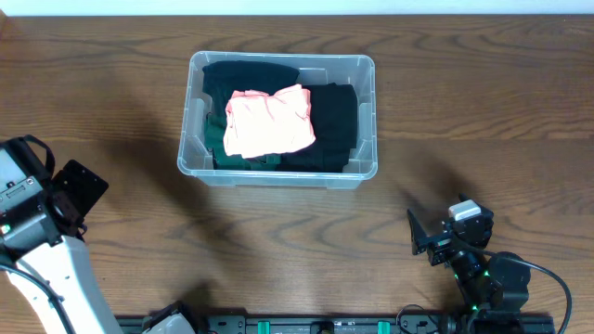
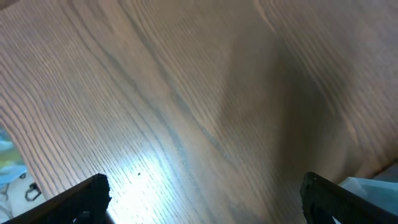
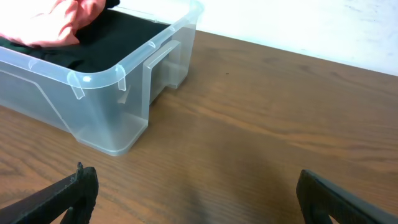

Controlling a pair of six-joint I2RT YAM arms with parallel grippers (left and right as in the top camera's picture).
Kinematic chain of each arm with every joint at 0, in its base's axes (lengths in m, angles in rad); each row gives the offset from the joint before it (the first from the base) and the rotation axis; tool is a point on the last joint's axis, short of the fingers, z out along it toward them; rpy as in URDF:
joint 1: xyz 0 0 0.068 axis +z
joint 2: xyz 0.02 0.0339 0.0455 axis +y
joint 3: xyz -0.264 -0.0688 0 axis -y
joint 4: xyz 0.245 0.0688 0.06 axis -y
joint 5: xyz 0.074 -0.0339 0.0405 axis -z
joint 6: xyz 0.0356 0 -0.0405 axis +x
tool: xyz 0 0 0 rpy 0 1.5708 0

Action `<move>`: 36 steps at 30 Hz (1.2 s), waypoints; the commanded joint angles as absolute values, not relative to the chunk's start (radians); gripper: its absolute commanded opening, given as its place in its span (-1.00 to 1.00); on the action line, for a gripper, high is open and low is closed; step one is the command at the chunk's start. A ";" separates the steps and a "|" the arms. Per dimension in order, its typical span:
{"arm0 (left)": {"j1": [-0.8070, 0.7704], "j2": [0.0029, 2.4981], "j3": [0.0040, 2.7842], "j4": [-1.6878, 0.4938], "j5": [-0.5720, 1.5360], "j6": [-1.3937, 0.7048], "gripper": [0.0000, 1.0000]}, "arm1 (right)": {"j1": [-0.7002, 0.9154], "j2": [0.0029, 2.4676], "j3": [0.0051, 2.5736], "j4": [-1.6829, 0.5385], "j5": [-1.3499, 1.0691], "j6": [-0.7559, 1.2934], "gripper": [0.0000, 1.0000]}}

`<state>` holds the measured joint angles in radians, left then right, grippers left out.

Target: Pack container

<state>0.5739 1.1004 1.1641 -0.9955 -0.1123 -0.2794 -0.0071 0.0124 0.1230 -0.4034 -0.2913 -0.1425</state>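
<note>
The clear plastic container (image 1: 197, 163) stands at the table's upper middle. Inside lie folded dark clothes (image 1: 336, 116) with a pink garment (image 1: 269, 122) on top. The right wrist view shows a corner of the container (image 3: 99, 106) with the pink garment (image 3: 56, 22) at the top left. My left gripper (image 1: 76, 193) is open and empty at the left edge, over bare wood (image 2: 199, 196). My right gripper (image 1: 422, 237) is open and empty at the front right, well short of the container (image 3: 196, 196).
The wooden table (image 1: 483, 102) stretches all around the container. A black rail (image 1: 306, 325) runs along the front edge between the arm bases. A pale wall (image 3: 323, 25) shows beyond the table's far edge in the right wrist view.
</note>
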 commanded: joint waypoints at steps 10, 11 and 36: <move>0.321 0.671 1.176 -1.050 -0.083 -0.262 0.96 | 0.004 0.005 0.118 -0.403 -0.288 -0.136 0.98; 0.292 0.644 1.176 -1.050 -0.082 -0.253 0.96 | 0.004 0.005 0.118 -0.403 -0.288 -0.136 0.98; 0.094 0.159 0.572 -0.719 0.067 -0.083 0.96 | 0.004 0.005 0.118 -0.403 -0.288 -0.136 0.98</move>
<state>0.0990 0.2054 0.6098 -0.7296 0.0383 -0.0994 -0.0067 0.0120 0.1219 -0.4026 -0.2913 -0.1425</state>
